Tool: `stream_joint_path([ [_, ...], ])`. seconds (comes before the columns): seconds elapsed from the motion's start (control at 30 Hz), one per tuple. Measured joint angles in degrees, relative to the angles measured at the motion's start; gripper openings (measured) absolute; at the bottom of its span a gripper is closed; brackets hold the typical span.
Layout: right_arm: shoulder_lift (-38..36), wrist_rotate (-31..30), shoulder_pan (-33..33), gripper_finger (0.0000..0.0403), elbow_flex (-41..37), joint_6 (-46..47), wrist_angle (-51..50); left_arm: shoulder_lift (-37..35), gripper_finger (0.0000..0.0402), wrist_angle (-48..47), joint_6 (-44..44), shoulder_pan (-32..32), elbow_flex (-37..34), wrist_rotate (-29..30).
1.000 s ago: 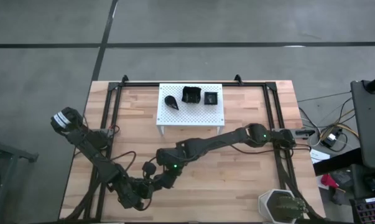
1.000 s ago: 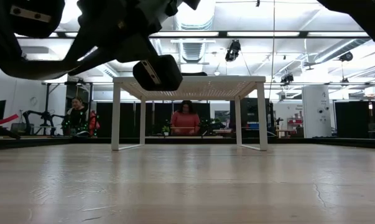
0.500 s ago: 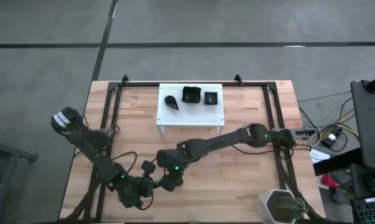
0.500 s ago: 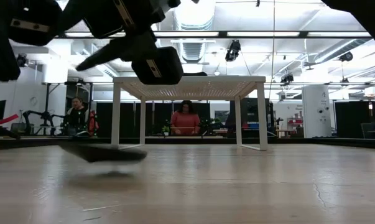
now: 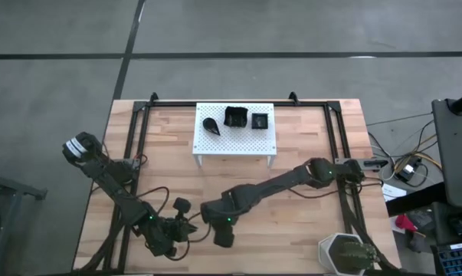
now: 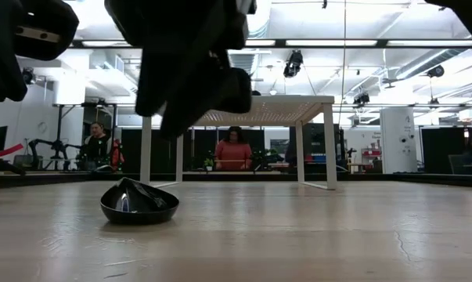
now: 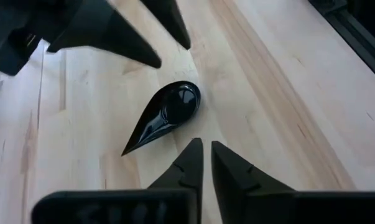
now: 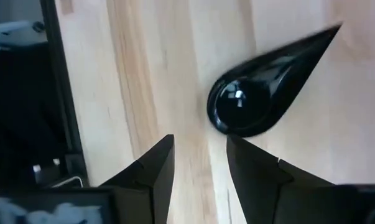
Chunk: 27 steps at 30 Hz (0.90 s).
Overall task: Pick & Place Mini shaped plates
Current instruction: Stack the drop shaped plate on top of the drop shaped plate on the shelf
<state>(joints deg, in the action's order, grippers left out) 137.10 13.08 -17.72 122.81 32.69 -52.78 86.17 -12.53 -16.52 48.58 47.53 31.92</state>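
The right end effector [image 8: 199,165] hangs over the wooden surface [image 5: 307,230] with its fingers [image 8: 151,168] spread and nothing between them; a glossy black teardrop plate [image 8: 262,84] lies on the boards just ahead of the fingertips, not touching them. In the high view this end effector [image 5: 224,234] sits near the front edge, well in front of the white perforated stand [image 5: 215,144].

The left end effector [image 7: 206,158] points at the same teardrop plate [image 7: 165,112] from the other side, with only a thin slit between its fingers and no object in them. It sits just left of the right one in the high view [image 5: 186,228], also well in front of the stand.

The low view shows the plate [image 6: 139,204] resting flat on the surface, nearer the camera than the stand's legs.

On the stand sit three more black plates: a teardrop [image 5: 211,124], a raised-rim square [image 5: 235,117] and a small square [image 5: 260,120].

A grey-green pot [image 5: 345,253] stands at the front right corner, far right of the stand.
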Motion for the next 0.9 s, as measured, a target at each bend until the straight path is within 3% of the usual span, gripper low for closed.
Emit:
stream_joint_path([
  [0.3,0.0,-4.0,1.5,0.0145,-3.5,-1.1,-0.6,0.0,0.0063,0.2,-0.4,0.0,0.0,0.6],
  [0.9,0.0,-4.0,4.8,0.0153,-8.0,8.7,6.7,-0.1,0.0065,1.0,-0.9,0.0,0.0,0.3],
])
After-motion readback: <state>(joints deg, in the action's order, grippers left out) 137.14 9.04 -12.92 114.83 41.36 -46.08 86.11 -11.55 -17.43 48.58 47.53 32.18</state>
